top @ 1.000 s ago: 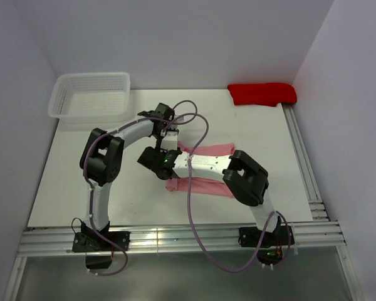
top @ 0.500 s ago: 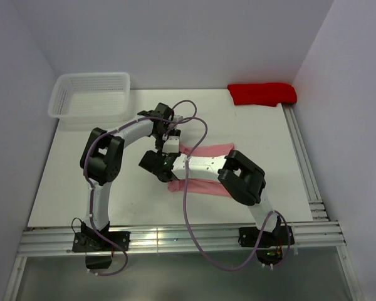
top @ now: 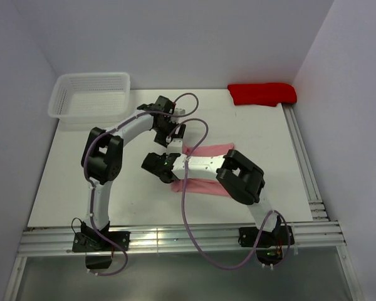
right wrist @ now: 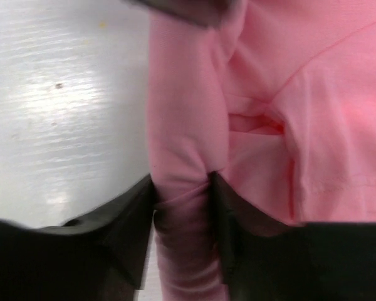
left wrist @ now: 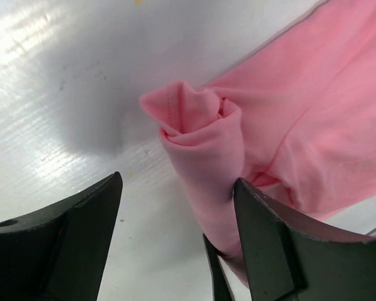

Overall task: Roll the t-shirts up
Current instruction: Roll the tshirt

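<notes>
The light-pink t-shirt (top: 208, 150) lies in the middle of the table, partly under my right arm. Its left edge is wound into a tight roll (left wrist: 203, 135), which also fills the middle of the right wrist view (right wrist: 182, 125). My left gripper (top: 174, 133) hangs over the far end of that roll with its jaws wide open (left wrist: 175, 216); the roll leans against its right finger (left wrist: 269, 232) only. My right gripper (top: 168, 158) is closing on the near part of the roll (right wrist: 182, 210), with a finger on each side.
A white mesh basket (top: 91, 94) stands at the back left. A red folded cloth (top: 262, 94) lies at the back right. Metal rails (top: 302, 160) run along the table's right and near edges. Walls enclose the back and both sides.
My left gripper has opened, let go of the roll's end and drawn back a little toward the rear. My right gripper has come down, is closing on the roll and has edged slightly right.
</notes>
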`<state>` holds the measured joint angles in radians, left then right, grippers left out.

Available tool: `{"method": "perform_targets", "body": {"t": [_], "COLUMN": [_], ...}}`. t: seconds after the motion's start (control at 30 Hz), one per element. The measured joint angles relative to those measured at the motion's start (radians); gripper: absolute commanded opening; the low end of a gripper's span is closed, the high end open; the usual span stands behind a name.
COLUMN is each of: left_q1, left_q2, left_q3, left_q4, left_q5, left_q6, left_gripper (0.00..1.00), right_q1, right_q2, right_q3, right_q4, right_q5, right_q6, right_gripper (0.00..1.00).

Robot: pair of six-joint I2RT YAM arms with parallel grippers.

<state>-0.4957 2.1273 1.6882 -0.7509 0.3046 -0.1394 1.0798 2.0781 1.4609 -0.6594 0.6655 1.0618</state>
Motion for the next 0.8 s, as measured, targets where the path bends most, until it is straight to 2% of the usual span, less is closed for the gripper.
{"method": "perform_targets", "body": {"t": [0.07,0.13,0.2,0.47,0.67,0.8], "left_q1": [0.009,0.025,0.048,0.152,0.172,0.177], "left_q2": [0.000,-0.002,-0.004,-0.099,-0.137,-0.137], "left_q3": [0.023,0.033,0.033,-0.111,-0.230,-0.284], "left_q4": [-0.003,-0.003,-0.012,-0.002,0.040,0.074], "left_q5": [0.022,0.052,0.095,0.290,0.407,0.435], "left_q6": [0.003,0.008,0.016,0.078,0.126,0.129], "left_gripper": [0.77,0.78,0.79,0.81,0.81,0.81], "right_q1": [-0.002,-0.008,-0.014,-0.099,-0.161,-0.179], "right_q2": [-0.002,-0.029,-0.077,-0.249,-0.256,-0.246], "right_q3": [-0.016,-0.063,-0.134,-0.473,-0.619,-0.685], "right_q4": [0.005,0.051,0.130,0.654,0.988,1.131], "right_q5": [0.004,0.005,-0.016,-0.265,-0.456,-0.528], "right_q6": [0.000,-0.008,-0.021,-0.060,-0.004,0.047], "right_gripper": [0.35,0.23,0.17,0.12,0.12,0.12]}}
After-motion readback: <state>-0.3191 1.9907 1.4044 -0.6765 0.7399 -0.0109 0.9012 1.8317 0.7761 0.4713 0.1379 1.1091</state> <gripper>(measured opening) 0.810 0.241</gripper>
